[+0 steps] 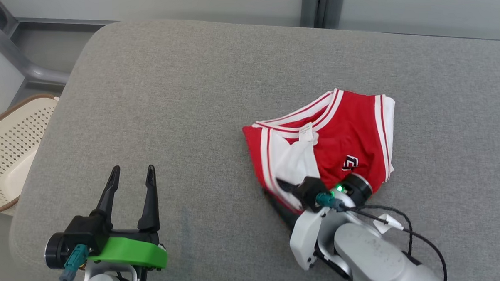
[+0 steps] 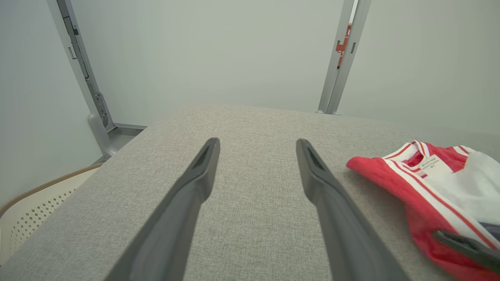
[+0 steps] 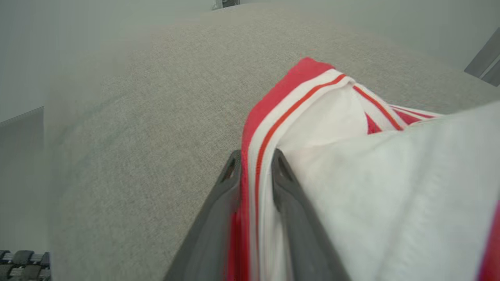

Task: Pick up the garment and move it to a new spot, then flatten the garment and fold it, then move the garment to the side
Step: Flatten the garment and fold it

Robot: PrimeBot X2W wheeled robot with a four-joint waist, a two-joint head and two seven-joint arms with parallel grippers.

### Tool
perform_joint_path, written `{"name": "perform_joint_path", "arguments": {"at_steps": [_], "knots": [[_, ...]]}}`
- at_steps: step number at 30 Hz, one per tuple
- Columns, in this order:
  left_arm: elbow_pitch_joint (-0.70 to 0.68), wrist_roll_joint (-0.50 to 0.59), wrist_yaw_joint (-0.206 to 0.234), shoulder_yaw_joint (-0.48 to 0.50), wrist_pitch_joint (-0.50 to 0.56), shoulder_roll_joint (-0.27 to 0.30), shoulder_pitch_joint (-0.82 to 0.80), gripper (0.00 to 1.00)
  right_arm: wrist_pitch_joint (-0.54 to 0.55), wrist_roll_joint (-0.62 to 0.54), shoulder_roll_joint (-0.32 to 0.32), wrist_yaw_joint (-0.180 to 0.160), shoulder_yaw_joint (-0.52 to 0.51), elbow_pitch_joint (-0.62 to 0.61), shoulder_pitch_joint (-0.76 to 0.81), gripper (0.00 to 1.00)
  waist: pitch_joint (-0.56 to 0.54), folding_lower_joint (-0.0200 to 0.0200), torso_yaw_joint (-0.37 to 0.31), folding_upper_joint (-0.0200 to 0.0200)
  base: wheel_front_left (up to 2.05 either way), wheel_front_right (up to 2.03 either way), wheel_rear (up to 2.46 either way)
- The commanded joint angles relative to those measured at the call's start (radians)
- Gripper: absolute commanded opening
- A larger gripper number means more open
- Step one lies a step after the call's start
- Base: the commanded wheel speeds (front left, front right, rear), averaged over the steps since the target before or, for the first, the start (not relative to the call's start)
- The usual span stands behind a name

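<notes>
A: Head view first: how far along?

B: Barely begun, by the look of it. Shows the garment [image 1: 349,133] bunched and partly inside out on the grey cushion [image 1: 190,97], at roughly 3 o'clock from the middle. Not flattened, not folded, not set aside. Leaves all of that to do, plus the move to a new spot.

A: And the right pincer [image 1: 280,182]?

B: Almost closed, pinching the red-and-white striped hem at the garment's 8 o'clock edge, with the rest of the cloth spread away toward 2 o'clock. Backed up by the right wrist view: hem caught between both fingers [image 3: 218,210].

A: Lifted off yet?

B: Cannot tell; mostly resting on the cushion. Reads as the grasp for the first pick-up.

A: Left pincer [image 1: 133,168]?

B: Wide open, empty, poised over bare cushion well apart from the garment, off at its 9 o'clock.
</notes>
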Motion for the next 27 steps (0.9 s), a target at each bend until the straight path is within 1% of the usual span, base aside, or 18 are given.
{"name": "perform_joint_path", "arguments": {"at_steps": [1, 2, 4, 7, 12, 14, 17, 21, 27], "knots": [[0.001, 0.011, -0.004, 0.007, -0.003, -0.004, 0.009, 1.0, -0.014, 0.016, 0.0, -0.001, 0.024, -0.02, 0.023, 1.0, -0.004, 0.0, -0.006, 0.0, 0.0, 0.0, 0.0], [0.001, 0.012, -0.004, 0.01, -0.003, -0.003, 0.012, 1.0, -0.021, 0.033, -0.001, -0.001, 0.037, -0.042, 0.032, 1.0, -0.007, 0.0, -0.013, 0.0, 0.0, 0.0, 0.0], [-0.001, 0.016, -0.004, 0.014, -0.003, -0.002, 0.017, 1.0, -0.033, 0.063, -0.001, -0.001, 0.032, -0.085, 0.046, 1.0, -0.015, 0.0, -0.027, 0.0, 0.0, 0.0, 0.0], [-0.004, 0.017, -0.004, 0.024, -0.003, 0.002, 0.025, 1.0, -0.042, 0.07, -0.007, -0.001, -0.021, -0.148, 0.049, 1.0, -0.028, 0.0, -0.053, 0.0, 0.0, 0.0, 0.0], [-0.014, 0.017, -0.003, 0.035, -0.003, 0.0, 0.038, 1.0, -0.045, 0.054, -0.086, -0.001, -0.182, -0.238, 0.07, 1.0, -0.038, 0.0, -0.09, 0.0, 0.0, 0.0, 0.0], [-0.017, 0.018, -0.004, 0.033, -0.003, -0.002, 0.036, 1.0, -0.024, 0.045, -0.119, -0.001, -0.245, -0.247, 0.074, 1.0, -0.037, 0.0, -0.095, 0.0, 0.0, 0.0, 0.0], [-0.019, 0.019, -0.004, 0.031, -0.003, -0.004, 0.031, 1.0, 0.011, 0.037, -0.144, -0.001, -0.308, -0.257, 0.075, 1.0, -0.03, 0.0, -0.098, 0.0, 0.0, 0.0, 0.0], [-0.021, 0.02, -0.005, 0.023, -0.003, -0.007, 0.013, 1.0, 0.051, 0.042, -0.141, -0.001, -0.353, -0.26, 0.059, 1.0, -0.009, 0.0, -0.088, 0.0, 0.0, 0.0, 0.0], [-0.011, 0.012, -0.007, 0.014, -0.003, -0.01, -0.006, 1.0, 0.108, 0.055, -0.103, -0.001, -0.335, -0.196, 0.053, 1.0, 0.016, 0.0, -0.054, 0.0, 0.0, 0.0, 0.0]]}}
